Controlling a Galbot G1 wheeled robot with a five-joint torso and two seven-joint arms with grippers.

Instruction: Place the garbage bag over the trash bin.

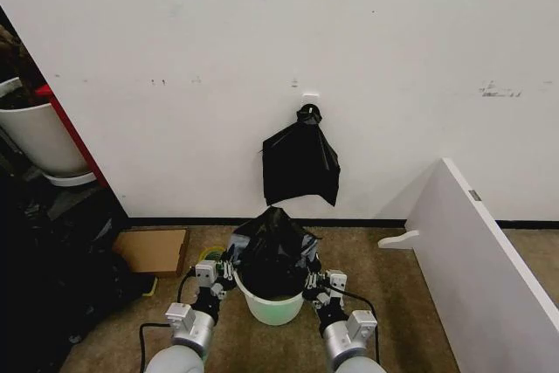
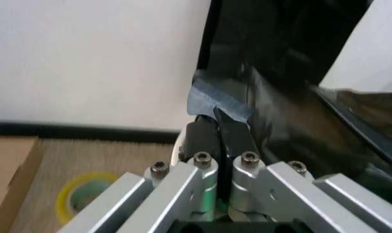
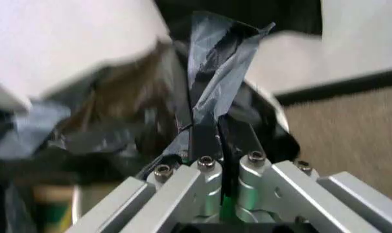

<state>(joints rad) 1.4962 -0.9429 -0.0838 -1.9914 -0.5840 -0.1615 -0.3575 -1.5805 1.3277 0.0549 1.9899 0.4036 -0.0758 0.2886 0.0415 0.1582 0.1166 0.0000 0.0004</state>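
gripping the garbage bag [image 1: 273, 246] at opposite edges, the left gripper [image 1: 229, 266] and right gripper [image 1: 311, 280] hold it clenched over the trash bin [image 1: 272, 307].

I saw the garbage bag [image 1: 272, 246] was glossy black, with grey shine on its folds. The trash bin [image 1: 272, 307] was white at the rim and pale green lower down. Both grippers had silver bodies and black fingers. The cardboard box [image 1: 154, 251] was brown, the tape roll [image 2: 85, 198] yellow, the carpet [image 1: 410, 303] dull brown.
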